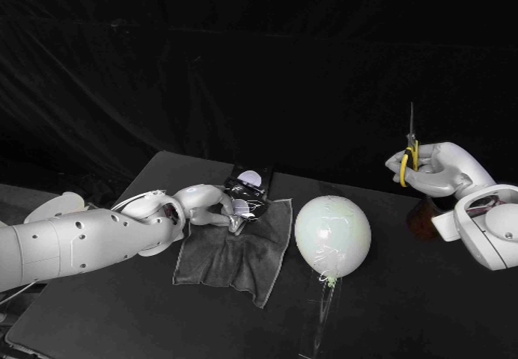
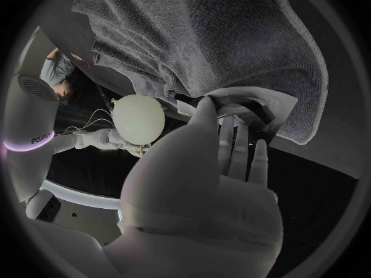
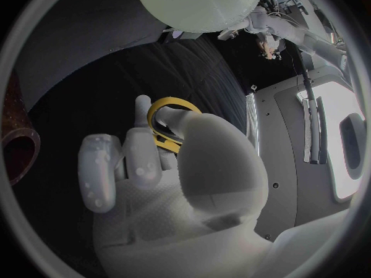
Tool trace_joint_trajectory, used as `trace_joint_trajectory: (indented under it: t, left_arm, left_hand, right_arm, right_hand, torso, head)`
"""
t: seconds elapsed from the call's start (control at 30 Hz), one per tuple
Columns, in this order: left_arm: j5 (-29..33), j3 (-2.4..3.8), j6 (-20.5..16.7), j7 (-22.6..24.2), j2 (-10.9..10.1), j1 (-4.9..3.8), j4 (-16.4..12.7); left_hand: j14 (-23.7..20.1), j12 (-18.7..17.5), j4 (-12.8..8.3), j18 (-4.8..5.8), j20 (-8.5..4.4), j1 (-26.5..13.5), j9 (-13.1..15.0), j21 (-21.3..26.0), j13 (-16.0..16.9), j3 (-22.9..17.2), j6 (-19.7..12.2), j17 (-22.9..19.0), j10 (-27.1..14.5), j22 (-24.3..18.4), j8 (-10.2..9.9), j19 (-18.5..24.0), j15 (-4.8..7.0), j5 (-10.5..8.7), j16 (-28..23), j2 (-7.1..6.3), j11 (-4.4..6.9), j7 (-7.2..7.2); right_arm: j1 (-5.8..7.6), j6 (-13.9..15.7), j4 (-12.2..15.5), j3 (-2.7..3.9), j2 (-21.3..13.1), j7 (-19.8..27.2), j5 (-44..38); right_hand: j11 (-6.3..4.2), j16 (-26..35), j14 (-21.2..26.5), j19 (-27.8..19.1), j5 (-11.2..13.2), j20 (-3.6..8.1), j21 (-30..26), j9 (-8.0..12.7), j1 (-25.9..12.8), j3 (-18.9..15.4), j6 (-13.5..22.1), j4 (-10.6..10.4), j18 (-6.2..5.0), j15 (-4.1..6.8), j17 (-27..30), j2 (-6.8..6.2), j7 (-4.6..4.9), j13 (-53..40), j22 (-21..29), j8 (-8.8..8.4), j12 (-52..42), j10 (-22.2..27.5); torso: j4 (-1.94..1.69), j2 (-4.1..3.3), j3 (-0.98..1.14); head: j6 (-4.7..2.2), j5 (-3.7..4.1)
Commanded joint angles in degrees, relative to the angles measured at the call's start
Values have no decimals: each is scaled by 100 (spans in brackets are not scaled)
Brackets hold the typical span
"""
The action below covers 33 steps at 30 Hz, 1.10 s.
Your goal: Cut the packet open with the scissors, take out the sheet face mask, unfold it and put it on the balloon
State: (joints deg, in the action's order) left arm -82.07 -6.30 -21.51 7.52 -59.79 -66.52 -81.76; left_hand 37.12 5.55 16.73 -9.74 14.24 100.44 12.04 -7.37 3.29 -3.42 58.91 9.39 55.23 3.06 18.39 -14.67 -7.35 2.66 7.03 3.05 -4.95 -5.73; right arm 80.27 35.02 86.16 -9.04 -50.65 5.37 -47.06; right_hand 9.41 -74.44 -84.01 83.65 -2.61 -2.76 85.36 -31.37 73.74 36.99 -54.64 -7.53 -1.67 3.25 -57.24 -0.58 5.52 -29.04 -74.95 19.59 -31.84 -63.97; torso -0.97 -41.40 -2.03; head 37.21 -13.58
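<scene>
The packet (image 1: 249, 182), dark with a pale oval patch, lies at the far edge of a grey cloth (image 1: 232, 258). My left hand (image 1: 236, 207) grips its near end; in the left wrist view the fingers (image 2: 232, 145) reach up to the packet's pale edge (image 2: 249, 102) under the cloth's fold (image 2: 216, 37). A pale balloon (image 1: 332, 235) lies just right of the cloth, knot toward me. My right hand (image 1: 434, 169) is raised off to the right, holding yellow-handled scissors (image 1: 409, 155) with the blades pointing up. The yellow loop (image 3: 172, 109) sits around my right hand's fingers (image 3: 138, 160).
A brown cup-like holder (image 1: 422, 221) stands below my right hand, also seen as a brown rim (image 3: 18, 152). The balloon (image 3: 201, 3) lies left of the scissors, and the balloon (image 2: 139, 118) lies beside the cloth. The black table's far edge (image 1: 324, 178) runs behind the packet.
</scene>
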Motion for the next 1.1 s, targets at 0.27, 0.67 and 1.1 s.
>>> trace_joint_trajectory:
  t: [0.27,0.67,1.1]
  left_arm:
    - [840,-45,285,117,-43,64,-29]
    - [2155,41,52,516,-104,59,-130]
    - [2579,230,-229,845,-208,-253,-513]
  left_hand:
    - [43,-77,-6,-79,13,24,141,-28,18,-150,73,0,666,3,68,-77,-29,9,-3,-35,-253,-49]
    - [-43,-211,-7,-61,156,61,220,-17,16,-478,-26,-48,692,-18,69,-86,-196,11,-88,-116,-395,-153]
    - [-83,-212,-10,-56,207,74,262,3,16,-712,-57,-73,660,-34,72,-62,-255,11,-133,-201,-441,-195]
  right_arm:
    - [1,-54,6,5,-6,29,-40]
    - [-1,-68,-49,5,21,22,-45]
    - [-4,-169,-179,4,82,-36,353]
  right_hand:
    - [-922,24,-25,299,-17,7,20,-4,4,24,-6,-1,33,40,-5,43,-45,-9,-1159,24,-38,-1696]
    - [-921,23,-25,299,-17,7,18,-9,7,24,-2,-1,32,40,-7,43,-44,-22,-1159,21,-28,-1699]
    - [-920,43,-17,286,-18,7,0,-10,8,24,5,-1,27,39,31,42,-42,-26,-1146,16,-21,-1695]
  torso:
    - [-3,2,2]
    - [-4,3,-1]
    - [-11,13,1]
  head:
    - [-17,2]
    - [-89,14]
    - [-272,113]
